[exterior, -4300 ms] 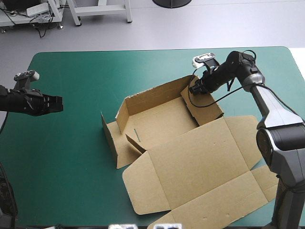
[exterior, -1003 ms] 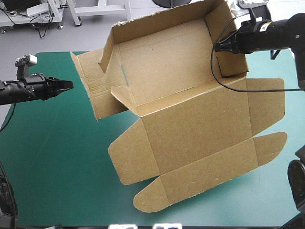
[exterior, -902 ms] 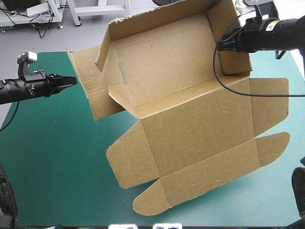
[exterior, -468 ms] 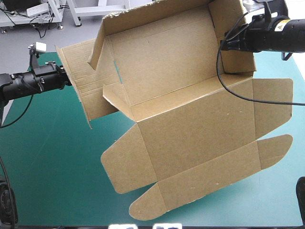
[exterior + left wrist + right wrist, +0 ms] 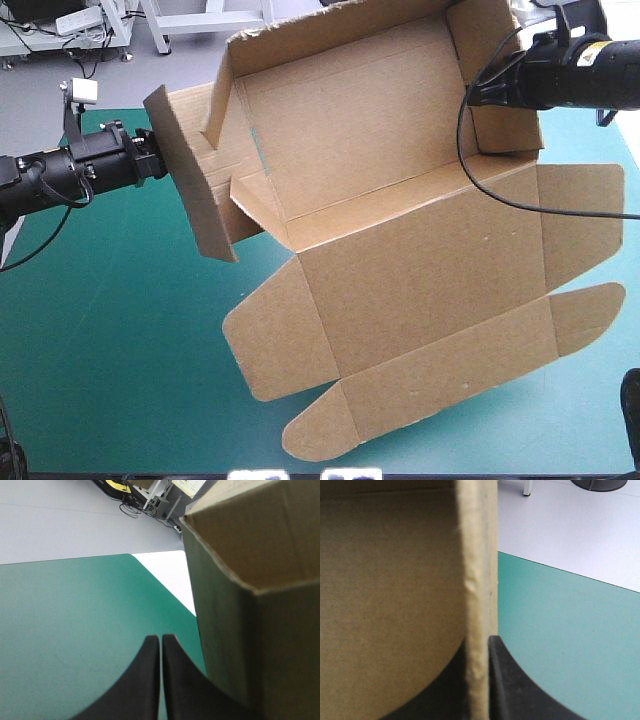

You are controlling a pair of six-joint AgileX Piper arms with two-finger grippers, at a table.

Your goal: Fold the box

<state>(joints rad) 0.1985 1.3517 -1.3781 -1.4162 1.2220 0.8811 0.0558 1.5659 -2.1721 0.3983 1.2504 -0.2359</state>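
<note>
**Step in hand (as judged):** raising the left end wall.

The brown box (image 5: 400, 250) hung tilted in the air above the teal-green cover (image 5: 100, 350). Its tray part was uppermost and its flat lid panel (image 5: 420, 290) lowest. No part of it visibly rested on the cover.

The right gripper (image 5: 478, 92) was clamped on the box's right end wall — its wrist view showed the board edge (image 5: 480, 580) pinched between the black fingers.

The left gripper (image 5: 161, 645) had its fingers pressed together with nothing between them. The left end flap (image 5: 195, 180) stood just beside its tip, apparently touching.

**Next move (as judged):** push that flap inward toward the tray — the right gripper's hold must not slip meanwhile.
</note>
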